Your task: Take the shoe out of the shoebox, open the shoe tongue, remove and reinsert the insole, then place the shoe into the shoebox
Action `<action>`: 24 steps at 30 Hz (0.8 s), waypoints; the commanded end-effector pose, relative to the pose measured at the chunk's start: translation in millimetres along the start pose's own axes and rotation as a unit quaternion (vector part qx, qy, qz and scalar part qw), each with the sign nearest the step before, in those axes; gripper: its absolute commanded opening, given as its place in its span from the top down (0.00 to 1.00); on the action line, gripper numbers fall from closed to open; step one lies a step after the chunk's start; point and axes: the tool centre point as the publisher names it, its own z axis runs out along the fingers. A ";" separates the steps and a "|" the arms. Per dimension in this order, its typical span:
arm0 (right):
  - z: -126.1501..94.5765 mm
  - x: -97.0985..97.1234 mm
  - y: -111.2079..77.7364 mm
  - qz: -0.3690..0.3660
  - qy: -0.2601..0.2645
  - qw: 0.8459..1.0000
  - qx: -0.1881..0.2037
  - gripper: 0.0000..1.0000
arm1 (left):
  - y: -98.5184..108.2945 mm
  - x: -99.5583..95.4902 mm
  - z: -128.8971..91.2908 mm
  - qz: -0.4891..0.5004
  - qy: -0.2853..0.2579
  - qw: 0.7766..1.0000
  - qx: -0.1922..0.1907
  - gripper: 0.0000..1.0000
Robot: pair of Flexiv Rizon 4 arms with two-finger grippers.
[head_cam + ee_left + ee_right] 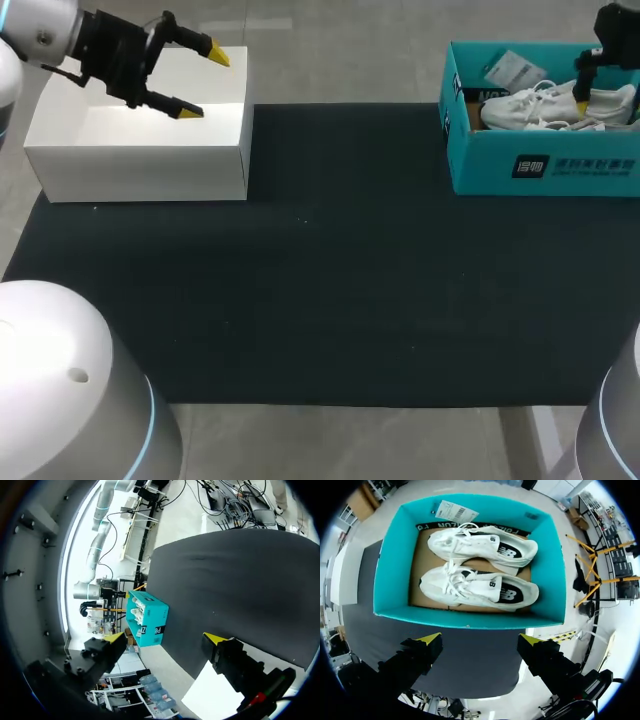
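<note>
The teal shoebox sits at the far right of the black mat, with no lid on it. Inside, two white sneakers sit upright on a brown cardboard liner, toes pointing the same way. In the right wrist view the nearer sneaker lies closest to the gripper and the farther sneaker lies just beyond it, near the box's far wall. The two are side by side, and I cannot tell whether they touch. A paper tag leans in a far corner of the box, just beside the toe of the farther sneaker.

The right gripper hangs above the shoebox, by its near wall. Its fingers are spread wide apart and hold nothing, and neither sneaker is touched.

The left gripper is well apart from all this, at the far left of the table, above a white box that stands at the mat's far left edge. Its yellow tips are also spread apart with nothing between them (the teal shoebox shows small and distant ahead of them in the left wrist view).
</note>
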 end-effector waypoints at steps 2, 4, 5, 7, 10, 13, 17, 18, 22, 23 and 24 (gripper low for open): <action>2.2 2.9 -14.9 -0.005 0.003 1.000 -0.007 0.00 | -13.7 -15.3 -8.7 -0.155 -0.030 0.978 -0.139 0.00; 3.8 4.3 -20.8 -0.009 0.005 1.000 -0.007 0.00 | -14.9 -18.5 -13.2 -0.215 -0.043 0.959 -0.178 0.00; 4.8 4.8 -24.1 -0.010 0.005 1.000 -0.007 0.00 | -14.7 -19.0 -14.9 -0.241 -0.048 0.951 -0.187 0.00; 7.2 5.0 -31.6 -0.013 0.005 1.000 -0.011 0.00 | -14.2 -22.5 -18.4 -0.277 -0.107 0.929 -0.220 0.00; 9.4 5.4 -43.2 -0.038 0.006 0.999 -0.027 0.00 | -14.2 -22.5 -18.4 -0.277 -0.107 0.929 -0.220 0.00; 10.0 2.9 -50.7 -0.055 0.007 0.998 -0.023 0.00 | -14.2 -22.5 -18.4 -0.277 -0.107 0.929 -0.220 0.00; 10.5 -0.7 -53.1 -0.063 0.012 0.998 -0.020 0.00 | -14.2 -22.5 -18.4 -0.277 -0.107 0.929 -0.220 0.00; 10.5 -0.7 -53.7 -0.067 0.016 0.997 -0.019 0.00 | -14.2 -22.5 -18.4 -0.277 -0.107 0.929 -0.220 0.00; 11.1 0.2 -55.2 -0.078 0.026 0.997 -0.011 0.00 | -14.2 -22.5 -18.4 -0.277 -0.107 0.929 -0.220 0.00; 11.1 0.2 -55.2 -0.078 0.026 0.997 -0.011 0.00 | -14.2 -22.5 -18.4 -0.277 -0.107 0.929 -0.220 0.00; 11.1 0.2 -55.2 -0.078 0.026 0.997 -0.011 0.00 | -14.3 -24.8 -19.0 -0.286 -0.092 0.929 -0.215 0.00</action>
